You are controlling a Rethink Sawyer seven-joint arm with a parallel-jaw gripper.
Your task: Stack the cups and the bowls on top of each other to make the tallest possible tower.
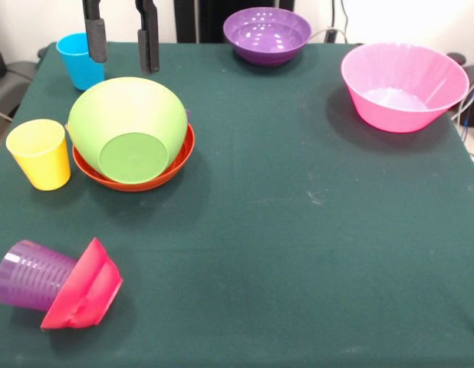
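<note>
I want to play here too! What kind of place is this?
Probably a robot lab, not a playroom: a gripper hangs over a cloth-covered table of plastic bowls, with cables at the edge.

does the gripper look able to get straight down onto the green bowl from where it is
Probably yes: the open gripper hangs just above the upturned green bowl, with nothing between them.

A robot test bench in a laboratory-like room. A table covered in dark green cloth carries bright plastic cups and bowls as test objects. A gripper hangs over the far left edge. Cables trail off the far right, before a plain pale wall.
</note>
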